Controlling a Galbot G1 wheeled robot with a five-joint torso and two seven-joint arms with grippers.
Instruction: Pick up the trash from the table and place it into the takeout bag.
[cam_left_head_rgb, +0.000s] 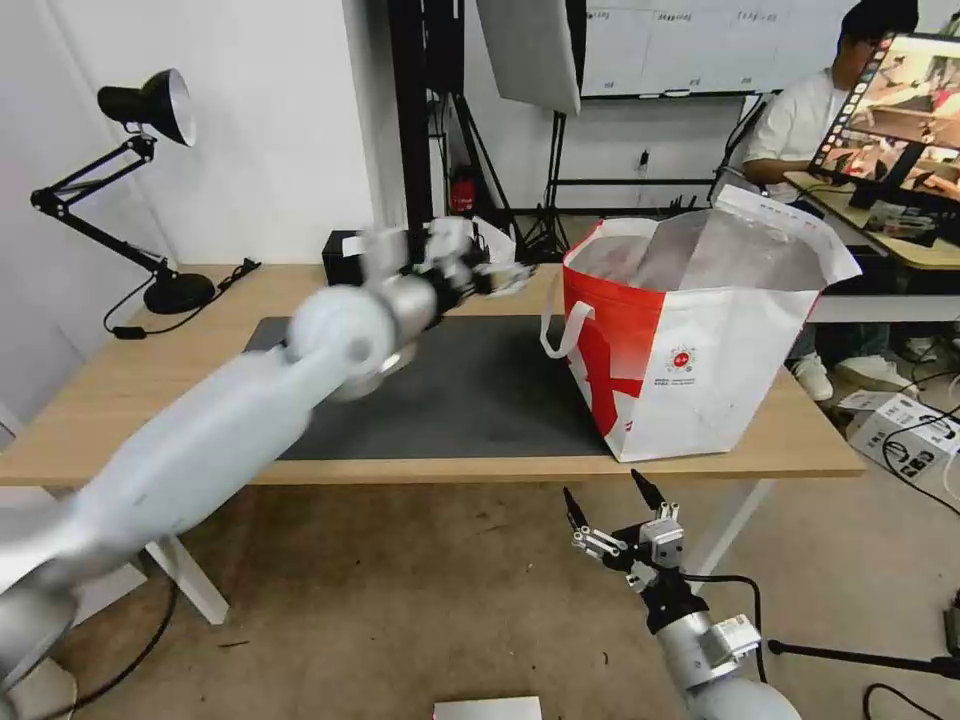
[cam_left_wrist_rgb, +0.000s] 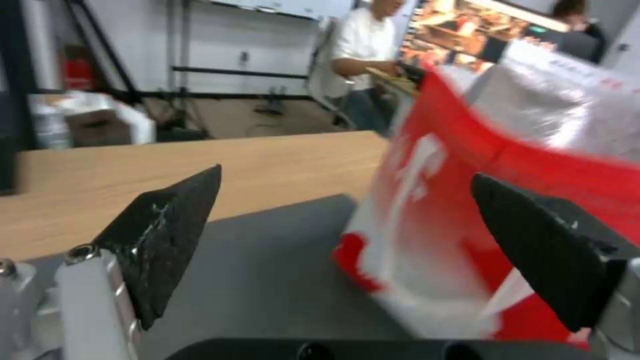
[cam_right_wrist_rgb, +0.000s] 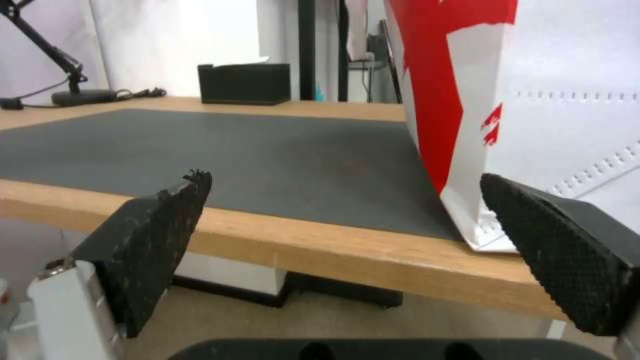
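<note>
Two grippers, both w/ fingers apart & empty: my left gripper (cam_left_head_rgb: 500, 272) hangs over the dark grey mat (cam_left_head_rgb: 480, 390) near the boxy red-and-white foil-lined takeout bag (cam_left_head_rgb: 690, 350), which stands upright w/ mouth agape on the light-wood table (cam_left_head_rgb: 120, 400); my right gripper (cam_left_head_rgb: 607, 508) sits in front of the table edge.

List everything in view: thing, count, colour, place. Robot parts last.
takeout bag: one, red and white with silver lining, open, standing on the table's right part.
mat: one, dark grey, centre of the table.
table: one, light wood on white legs.
tissue box: one, black, at the table's far edge.
desk lamp: one, black, far left corner of the table.
left gripper: one, black jaws open, above the mat beside the bag.
right gripper: one, black jaws open, in front of the table's front edge near the bag.
</note>
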